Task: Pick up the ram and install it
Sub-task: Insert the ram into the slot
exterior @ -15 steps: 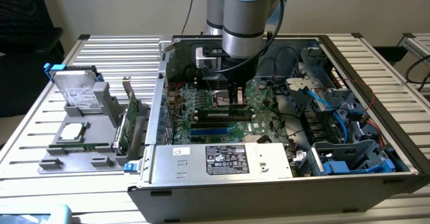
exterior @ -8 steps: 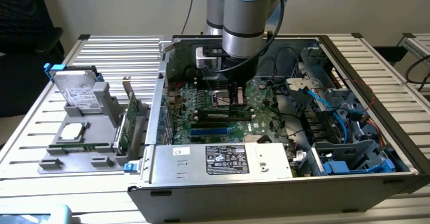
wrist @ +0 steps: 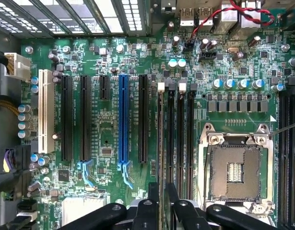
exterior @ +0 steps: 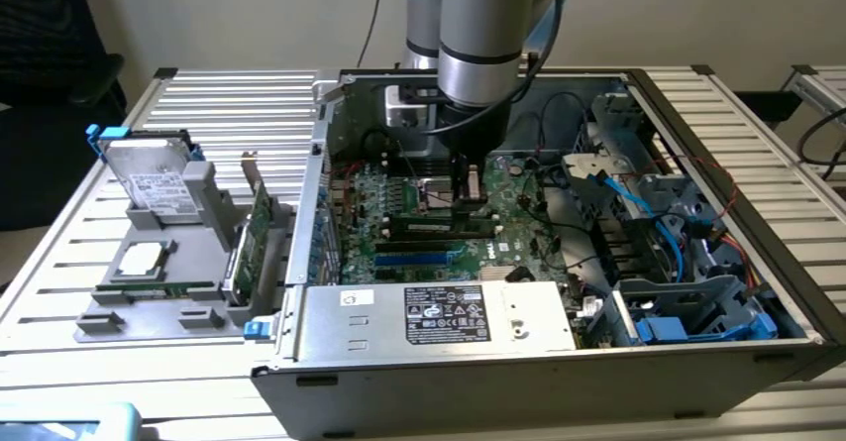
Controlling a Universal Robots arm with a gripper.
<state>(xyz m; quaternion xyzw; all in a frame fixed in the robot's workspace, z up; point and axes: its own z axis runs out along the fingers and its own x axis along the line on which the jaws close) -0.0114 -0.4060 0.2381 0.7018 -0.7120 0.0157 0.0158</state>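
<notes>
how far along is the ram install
Done: the ram has been picked up and stands in a motherboard slot. In hand: the gripper straddles its top edge, fingers slightly apart, not clamping. Left: I can't tell whether it's fully seated and latched.

Arm [exterior: 486, 25] cut off at exterior view's upper edge, gripper [wrist: 162, 191] base cropped in wrist view, ram [wrist: 160, 139] edge-on there, chips hidden, power supply [exterior: 447, 314] label print too small to read, pale blue object [exterior: 66, 423] at bench's near corner cropped.

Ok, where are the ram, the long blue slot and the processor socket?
ram [exterior: 426, 227]: exterior view, on its pale label.
long blue slot [wrist: 123, 120]: wrist view, middle of its length.
processor socket [wrist: 236, 172]: wrist view, its centre.
</notes>
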